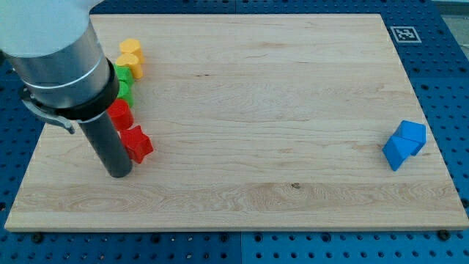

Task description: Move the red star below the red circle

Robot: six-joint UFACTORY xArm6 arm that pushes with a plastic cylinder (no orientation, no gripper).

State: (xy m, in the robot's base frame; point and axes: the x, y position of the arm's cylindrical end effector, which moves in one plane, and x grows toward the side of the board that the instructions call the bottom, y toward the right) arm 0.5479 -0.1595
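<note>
Wooden board [256,110]. My tip [119,174], a bare rod grasping nothing, sits at 8 o'clock of red star [136,144], touching it. Red circle [121,115] at star's 11 o'clock, adjacent. Judged light, rigid, slides easily; push a flat flank, since points would spin it.

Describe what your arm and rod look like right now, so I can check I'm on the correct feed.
The arm shows as a wide cylinder, white at the top, then silver-grey metal, then a black collar with a grey clamp band. From it hangs a straight, dark grey, matt rod ending in my tip. No cables, markings or hand are visible.
</note>
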